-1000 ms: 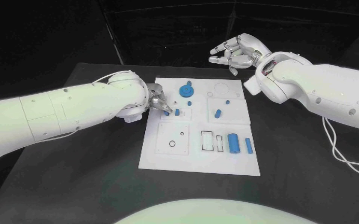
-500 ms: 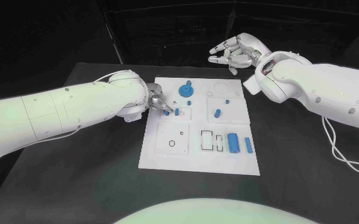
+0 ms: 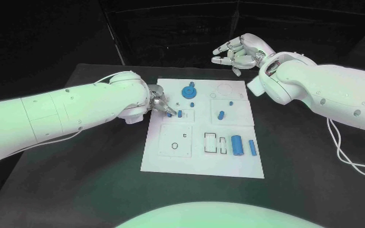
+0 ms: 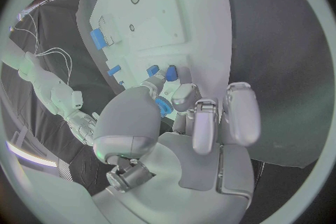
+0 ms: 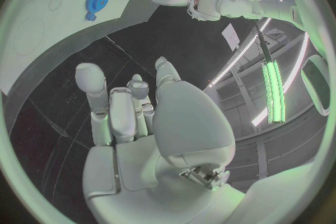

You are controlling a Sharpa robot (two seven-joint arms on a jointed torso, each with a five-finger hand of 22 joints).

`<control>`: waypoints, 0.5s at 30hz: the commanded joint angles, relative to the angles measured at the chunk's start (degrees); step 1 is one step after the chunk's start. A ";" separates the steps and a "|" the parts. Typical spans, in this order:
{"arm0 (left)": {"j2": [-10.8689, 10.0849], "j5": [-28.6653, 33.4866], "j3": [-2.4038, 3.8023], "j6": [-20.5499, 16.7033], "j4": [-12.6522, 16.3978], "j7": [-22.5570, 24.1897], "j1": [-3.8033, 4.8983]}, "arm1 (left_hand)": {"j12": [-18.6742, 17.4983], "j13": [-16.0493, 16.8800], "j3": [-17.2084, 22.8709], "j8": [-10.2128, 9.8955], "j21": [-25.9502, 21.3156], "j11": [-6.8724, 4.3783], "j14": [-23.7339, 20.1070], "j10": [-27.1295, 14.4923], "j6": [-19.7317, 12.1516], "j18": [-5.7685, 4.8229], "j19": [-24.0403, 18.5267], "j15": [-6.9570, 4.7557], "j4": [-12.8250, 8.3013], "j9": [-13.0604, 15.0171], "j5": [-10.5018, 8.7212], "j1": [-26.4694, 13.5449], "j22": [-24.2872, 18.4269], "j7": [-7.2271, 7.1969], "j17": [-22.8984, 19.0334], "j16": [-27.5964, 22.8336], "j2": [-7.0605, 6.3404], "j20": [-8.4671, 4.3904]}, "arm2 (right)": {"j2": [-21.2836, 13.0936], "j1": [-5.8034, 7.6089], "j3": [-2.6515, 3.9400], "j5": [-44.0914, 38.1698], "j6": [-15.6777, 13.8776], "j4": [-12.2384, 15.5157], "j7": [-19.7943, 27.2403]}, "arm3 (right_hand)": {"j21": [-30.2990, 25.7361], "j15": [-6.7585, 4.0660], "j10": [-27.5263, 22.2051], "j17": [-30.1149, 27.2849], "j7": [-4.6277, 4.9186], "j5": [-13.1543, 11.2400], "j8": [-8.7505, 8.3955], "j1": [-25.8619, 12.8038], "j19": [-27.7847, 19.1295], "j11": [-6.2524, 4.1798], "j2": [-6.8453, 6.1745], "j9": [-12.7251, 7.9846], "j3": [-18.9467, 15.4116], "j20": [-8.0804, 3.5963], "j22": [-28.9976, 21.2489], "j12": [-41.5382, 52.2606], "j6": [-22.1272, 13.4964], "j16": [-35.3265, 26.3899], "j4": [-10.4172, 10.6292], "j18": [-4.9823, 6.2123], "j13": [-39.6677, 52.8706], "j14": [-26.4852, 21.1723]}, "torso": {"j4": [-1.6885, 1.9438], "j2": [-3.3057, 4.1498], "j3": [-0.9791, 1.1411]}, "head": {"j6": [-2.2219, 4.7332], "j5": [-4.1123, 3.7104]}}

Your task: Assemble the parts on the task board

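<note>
The white task board (image 3: 198,164) lies mid-table. On it are a blue gear (image 3: 189,90), a small blue peg (image 3: 192,104), a blue piece (image 3: 221,115), a blue cylinder (image 3: 238,145) and a blue bar (image 3: 252,148). My left hand (image 3: 160,104) hovers at the board's left edge, by a standing blue peg (image 3: 179,114). In the left wrist view it pinches a small blue part (image 4: 162,106) between thumb and finger, close over the board (image 4: 161,17). My right hand (image 3: 239,53) hangs in the air beyond the board's far edge, fingers loosely apart and holding nothing. The right wrist view shows the gear (image 5: 97,0).
The board carries empty outlined recesses, a round one (image 3: 175,145) at front left and rectangular ones (image 3: 211,142) at front centre. Black table (image 3: 84,186) surrounds the board on all sides. My left arm (image 3: 68,114) crosses the table's left half.
</note>
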 commanded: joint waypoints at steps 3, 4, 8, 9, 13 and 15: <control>-0.38 0.64 0.03 -2.31 0.77 0.80 0.04 | 0.25 0.05 -0.27 0.19 0.15 -0.27 5.94 0.29 0.51 -0.53 0.23 -0.47 0.04 -0.05 0.01 0.05 0.48 -0.07 15.10 0.18 0.18 -0.28 | 0.05 0.10 0.03 -0.08 -0.21 0.05 0.44 | -0.34 -0.18 -0.30 -0.03 0.00 0.37 0.34 0.05 0.00 0.05 0.74 -0.03 -0.24 0.15 -0.05 0.08 -0.54 -0.29 -0.04 0.68 -0.05 0.92 | 0.00 -0.03 0.00 | 0.06 -0.06; -0.50 0.70 0.03 -2.69 0.94 0.97 0.04 | 0.28 0.07 -0.54 0.22 0.14 -0.28 5.94 0.31 0.51 -0.53 0.23 -0.49 0.11 -0.06 0.02 0.22 0.48 -0.08 15.10 0.18 0.29 -0.29 | 0.06 0.10 0.03 -0.08 -0.21 0.04 0.45 | -0.34 -0.18 -0.30 -0.03 0.00 0.37 0.34 0.05 0.00 0.05 0.74 -0.03 -0.24 0.15 -0.05 0.08 -0.54 -0.29 -0.04 0.68 -0.05 0.92 | 0.00 -0.04 -0.01 | 0.05 -0.09; -0.89 1.12 0.05 -3.88 1.42 1.52 0.04 | 0.39 0.17 -1.28 0.29 0.13 -0.31 5.94 0.37 0.52 -0.53 0.25 -0.51 0.31 -0.09 0.02 0.64 0.51 -0.11 15.10 0.18 0.58 -0.32 | 0.11 0.10 0.03 -0.08 -0.20 -0.02 0.47 | -0.34 -0.18 -0.30 -0.03 0.00 0.37 0.34 0.05 0.00 0.05 0.74 -0.03 -0.24 0.15 -0.05 0.08 -0.54 -0.29 -0.04 0.68 -0.05 0.92 | 0.00 -0.01 0.00 | 0.09 -0.09; -1.05 1.25 0.06 -4.35 1.58 1.77 0.04 | 0.39 0.16 -1.53 0.31 0.12 -0.31 5.94 0.37 0.51 -0.53 0.25 -0.52 0.41 -0.10 0.02 0.72 0.50 -0.12 15.10 0.18 0.64 -0.33 | 0.15 0.09 0.03 -0.08 -0.19 -0.05 0.48 | -0.34 -0.18 -0.30 -0.03 0.00 0.37 0.34 0.05 0.00 0.05 0.74 -0.03 -0.24 0.15 -0.05 0.08 -0.54 -0.29 -0.04 0.68 -0.05 0.92 | 0.00 -0.01 0.02 | 0.09 -0.09; -1.41 1.41 0.08 -5.22 1.82 2.26 0.04 | 0.41 0.16 -2.37 0.36 0.14 -0.33 5.94 0.39 0.51 -0.54 0.27 -0.53 0.78 -0.14 0.01 0.78 0.56 -0.13 15.10 0.18 0.73 -0.34 | 0.29 0.09 0.03 -0.08 -0.15 -0.16 0.52 | -0.37 -0.18 -0.34 -0.05 0.01 0.36 0.34 0.05 0.00 0.06 0.75 -0.03 -0.33 0.15 -0.08 0.06 -0.57 -0.31 0.01 0.68 -0.09 0.91 | -0.01 0.00 0.00 | 0.17 -0.18; -1.63 1.45 0.10 -5.50 1.93 2.45 0.04 | 0.42 0.15 -2.72 0.39 0.17 -0.33 5.94 0.39 0.52 -0.55 0.29 -0.54 0.93 -0.15 0.01 0.84 0.61 -0.14 15.10 0.18 0.77 -0.35 | 0.35 0.09 0.03 -0.08 -0.12 -0.23 0.53 | -0.37 -0.18 -0.34 -0.05 0.01 0.36 0.34 0.05 0.00 0.06 0.75 -0.03 -0.33 0.15 -0.08 0.06 -0.57 -0.31 0.01 0.68 -0.09 0.91 | -0.01 0.01 0.00 | 0.17 -0.18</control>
